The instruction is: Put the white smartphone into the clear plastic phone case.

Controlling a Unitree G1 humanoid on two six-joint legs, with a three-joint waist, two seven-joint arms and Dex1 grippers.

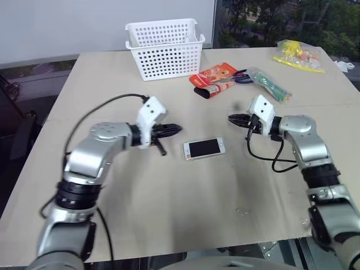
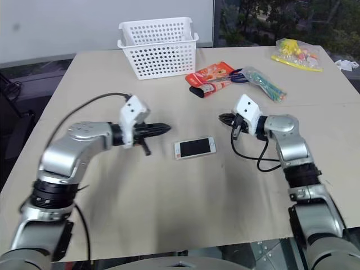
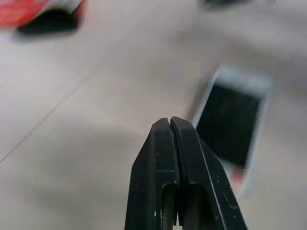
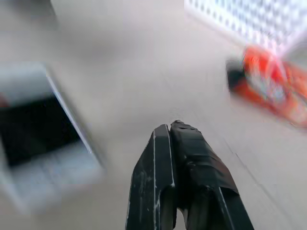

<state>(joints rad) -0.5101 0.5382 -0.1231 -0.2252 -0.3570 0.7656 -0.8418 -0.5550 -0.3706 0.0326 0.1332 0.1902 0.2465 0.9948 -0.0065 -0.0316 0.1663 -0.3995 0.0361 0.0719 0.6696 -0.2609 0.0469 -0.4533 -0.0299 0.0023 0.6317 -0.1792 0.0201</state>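
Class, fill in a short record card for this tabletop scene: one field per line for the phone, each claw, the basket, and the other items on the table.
phone: white rectangular smartphone with black screen, lying flat, screen up, on the beige table, between the two claws
left claw: shut, empty, raised above the table beside the phone
right claw: shut, empty, on the phone's other side
basket: white perforated plastic basket, at the far edge
other items: red-orange packet; clear bag of green sticks; yellow bag
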